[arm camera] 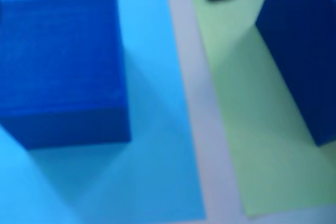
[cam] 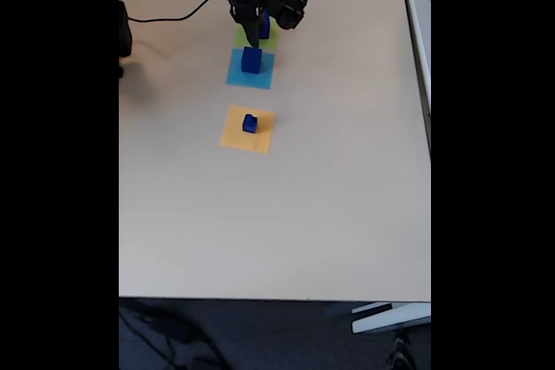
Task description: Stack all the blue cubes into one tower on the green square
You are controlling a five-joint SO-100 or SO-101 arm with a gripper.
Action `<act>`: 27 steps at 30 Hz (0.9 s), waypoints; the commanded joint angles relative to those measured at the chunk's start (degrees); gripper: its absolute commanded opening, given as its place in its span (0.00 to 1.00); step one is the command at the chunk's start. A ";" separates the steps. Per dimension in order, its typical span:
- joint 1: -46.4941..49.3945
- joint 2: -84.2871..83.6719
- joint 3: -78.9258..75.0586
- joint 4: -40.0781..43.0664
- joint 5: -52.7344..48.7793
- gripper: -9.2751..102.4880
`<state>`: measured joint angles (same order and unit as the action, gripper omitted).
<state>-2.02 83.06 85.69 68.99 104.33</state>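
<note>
While fingers grip unclear | cubes on green square, light-blue, orange

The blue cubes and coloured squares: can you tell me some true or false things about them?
1. A blue cube sits on the light-blue square. True.
2. The orange square has nothing on it. False: a small blue cube sits on it.
3. The gripper is over the green square in the fixed view. True.
4. All the blue cubes are already stacked in one tower. False: they sit on separate squares.
5. The green square lies between the light-blue and orange squares. False: the light-blue square is the middle one.
</note>
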 commanded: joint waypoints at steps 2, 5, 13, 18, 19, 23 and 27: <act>0.53 0.35 -3.43 0.26 -1.58 0.27; 0.53 -0.62 -4.39 0.00 -2.90 0.27; 0.88 -2.99 -5.36 0.88 -1.14 0.43; 1.14 -3.08 -5.62 1.05 -1.41 0.46; 1.14 -3.08 -5.62 1.14 -1.41 0.46; 1.14 -3.52 -5.80 0.97 -1.76 0.46; 0.88 -4.13 -6.33 0.97 -1.76 0.46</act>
<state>-1.14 78.40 82.88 69.87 102.74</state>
